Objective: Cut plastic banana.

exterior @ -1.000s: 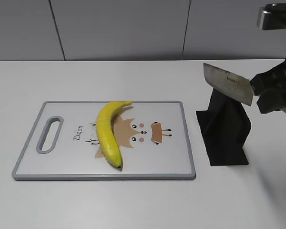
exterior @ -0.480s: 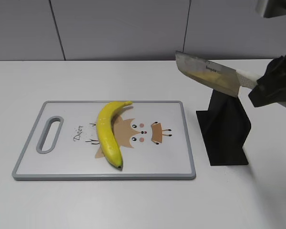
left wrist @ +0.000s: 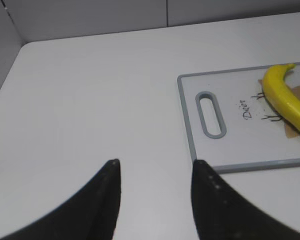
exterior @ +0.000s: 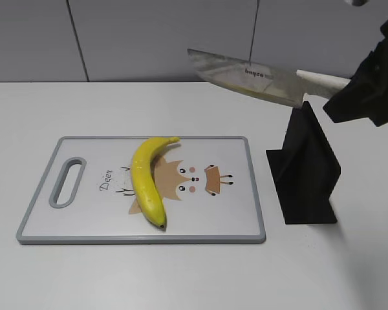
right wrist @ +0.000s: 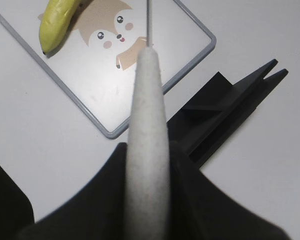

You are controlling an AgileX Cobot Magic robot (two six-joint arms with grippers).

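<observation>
The yellow plastic banana lies whole on the white cutting board, left of its cartoon print; it also shows in the left wrist view and the right wrist view. My right gripper is shut on the pale handle of a knife. It holds the blade high in the air, pointing left, above the board's far right part. My left gripper is open and empty over bare table, left of the board's handle slot.
A black knife stand stands on the table right of the board, below the knife handle; it also shows in the right wrist view. A grey wall runs behind the white table.
My right gripper has lifted the knife out of the black stand and swung it up and to the left, blade now over the board's right part. The banana has not moved; my left gripper has shifted slightly and closed a little.
</observation>
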